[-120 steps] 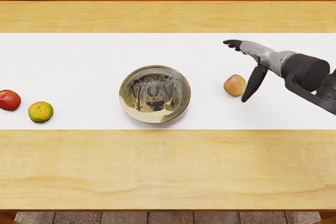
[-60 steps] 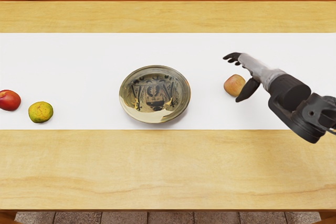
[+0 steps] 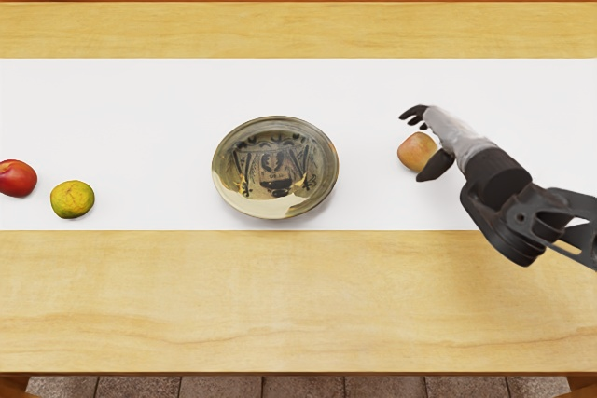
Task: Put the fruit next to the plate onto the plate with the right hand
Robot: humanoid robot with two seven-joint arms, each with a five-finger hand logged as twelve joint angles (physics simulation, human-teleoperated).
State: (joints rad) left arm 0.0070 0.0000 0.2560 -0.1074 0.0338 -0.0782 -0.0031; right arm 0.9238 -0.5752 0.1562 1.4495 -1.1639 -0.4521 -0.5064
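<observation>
White runner (image 3: pixel 140 118) carries the fruit (image 3: pixel 413 151), one side hidden behind the right hand (image 3: pixel 437 140), fingers spread.

A small round fruit (image 3: pixel 416 150), yellow with a red blush, rests on the white runner of the bench (image 3: pixel 280 305), just beside my right hand (image 3: pixel 437 139) with its fingers spread. Well apart to its left, a round glazed ceramic plate (image 3: pixel 222 157), olive-brown with dark patterning, lies flat.

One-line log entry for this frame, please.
phase: pre-grasp | right hand: open, at the right side of the apple | apple: on white runner, right of plate | plate: empty | left arm: not in view
</observation>
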